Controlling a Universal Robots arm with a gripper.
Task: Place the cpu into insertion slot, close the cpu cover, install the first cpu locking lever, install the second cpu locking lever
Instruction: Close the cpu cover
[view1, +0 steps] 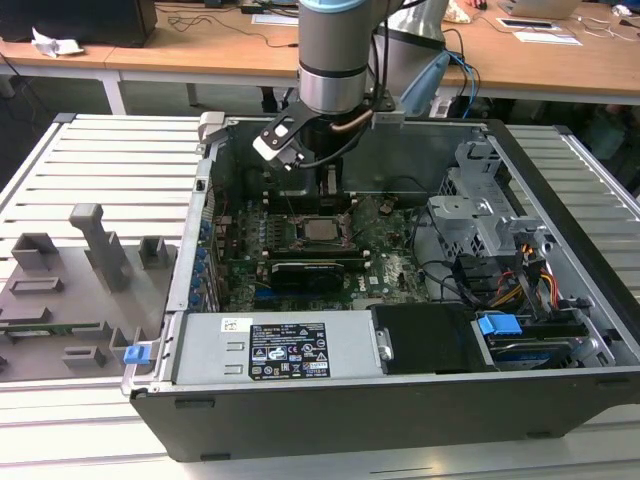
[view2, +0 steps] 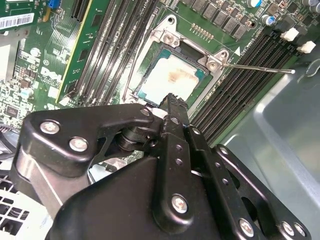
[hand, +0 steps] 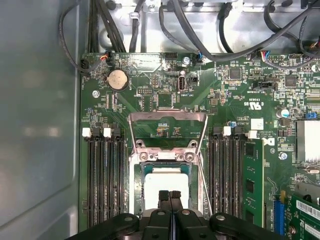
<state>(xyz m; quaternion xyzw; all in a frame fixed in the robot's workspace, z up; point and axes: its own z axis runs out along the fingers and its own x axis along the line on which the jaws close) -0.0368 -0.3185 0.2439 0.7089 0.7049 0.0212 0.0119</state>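
Arm's gripper (hand: 169, 194) low over motherboard (hand: 150, 95) inside open computer case (view1: 350, 410); jaws pressed together, nothing held, tips just above cpu (hand: 165, 182). Chip seated flat in insertion slot (hand: 136, 175), silver top bare. Hinged cpu cover (hand: 167, 116) flipped open, board visible through cut-out. Thin locking lever (view2: 255, 67) free, sticking out over memory slots (view2: 240, 85). Exterior view: slot at 12 o'clock from power supply (view1: 280, 345), drive cage (view1: 480, 190) at slot's 3 o'clock.
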